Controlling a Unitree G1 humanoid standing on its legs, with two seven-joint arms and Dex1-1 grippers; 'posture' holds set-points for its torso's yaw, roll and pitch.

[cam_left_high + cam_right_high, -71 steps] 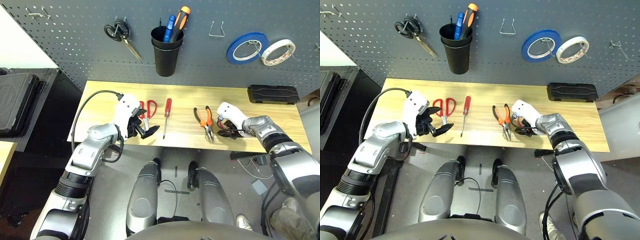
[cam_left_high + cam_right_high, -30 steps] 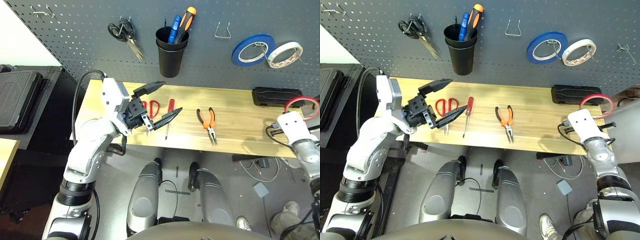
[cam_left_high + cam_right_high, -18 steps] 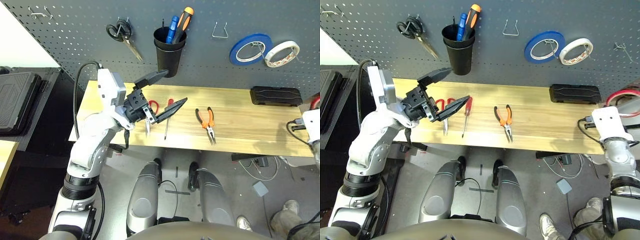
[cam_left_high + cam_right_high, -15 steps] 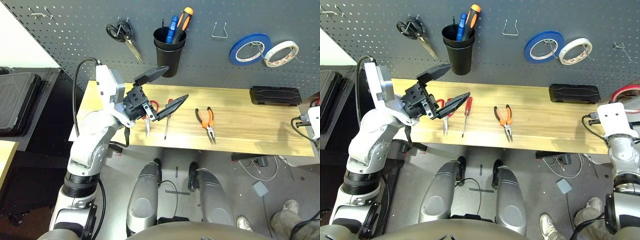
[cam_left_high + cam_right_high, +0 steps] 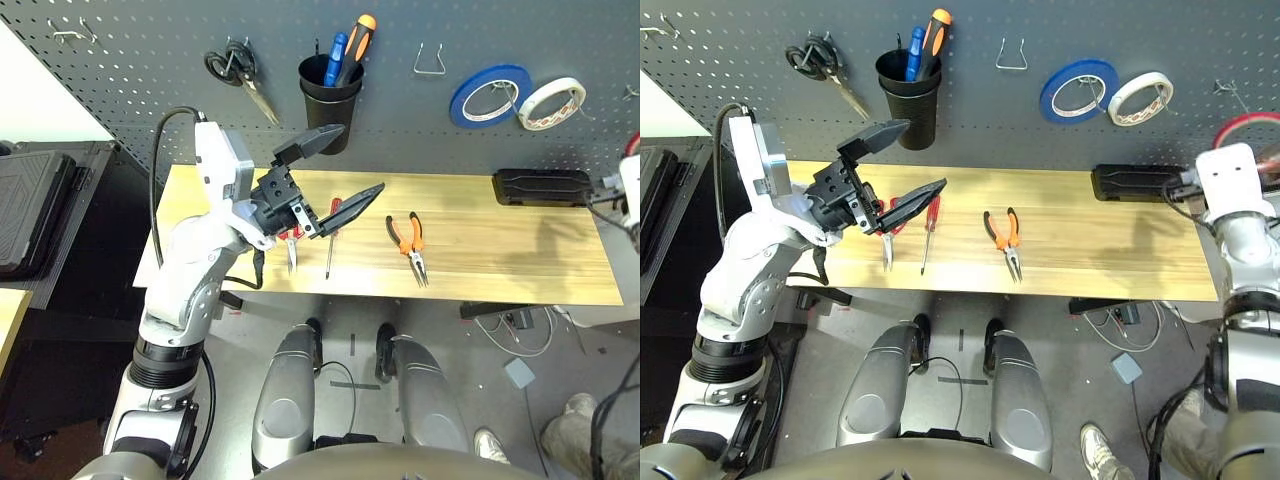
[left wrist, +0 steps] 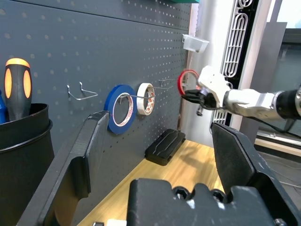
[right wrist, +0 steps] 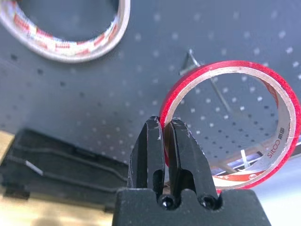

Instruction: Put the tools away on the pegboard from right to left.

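- The pegboard (image 5: 150,90) fills the top of the head views; black-handled scissors (image 5: 238,72) hang at its upper left, then a black cup (image 5: 327,98) holding a blue and an orange-and-black tool, then a bare wire hook (image 5: 431,58).
- Left gripper (image 5: 335,165) is raised above the left part of the wooden table (image 5: 500,250), fingers spread wide with nothing between them, pointing toward the board and rightward.
- Partly behind that gripper, the red-handled scissors (image 5: 290,245) lie on the table; just right of them lies the slim red-handled screwdriver (image 5: 331,235), then the orange-and-black-handled pliers (image 5: 410,238) near mid-table.
- Upper right of the board: a blue tape roll (image 5: 490,95) and a white tape roll (image 5: 552,102) on hooks; a black case (image 5: 541,187) rests below them.
- Far right: the right gripper (image 7: 165,134) is pinched tight on the rim of the thin red tape ring (image 7: 233,125), held up by the board beside a thin hook (image 7: 207,77) that seems to lie behind the ring's opening.
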